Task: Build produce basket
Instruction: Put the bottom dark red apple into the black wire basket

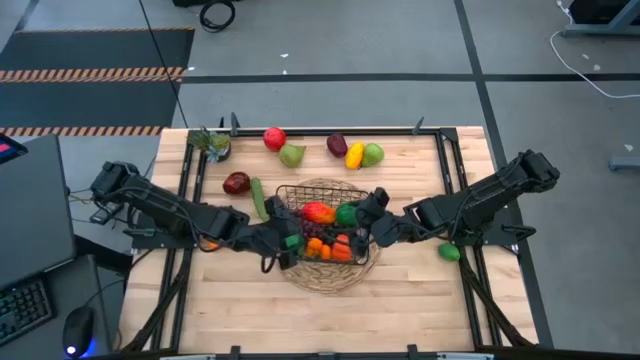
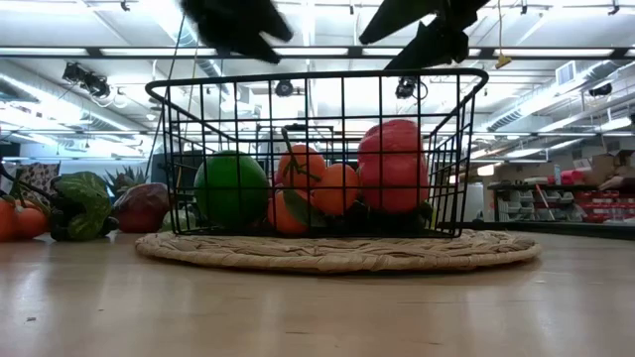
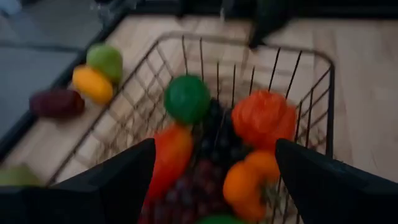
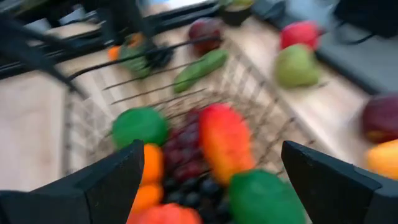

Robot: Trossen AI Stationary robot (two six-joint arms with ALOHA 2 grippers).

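Hovering at opposite rims of the basket [image 1: 322, 222], you are working with the left gripper [image 1: 283, 240] and the right gripper [image 1: 372, 222], and both are holding their fingers spread with nothing between them. The basket is sitting on a round woven mat [image 2: 337, 253] near the middle of the wooden table [image 1: 400, 290], already carrying a mango [image 4: 225, 142], oranges [image 2: 319, 188], dark grapes [image 3: 214, 149] and a round green fruit [image 2: 231, 188].

You are handling what are probably light, rigid, smooth-skinned toy pieces, likely to roll or slip, so you should be closing across the widest part of each. Loose pieces are waiting on the table: a cucumber [image 1: 259, 199], an apple [image 1: 274, 138], a pear [image 1: 292, 155], a lemon [image 1: 354, 155] and a plum [image 1: 337, 145]. The thin wire grid is probably snagging fingertips easily.
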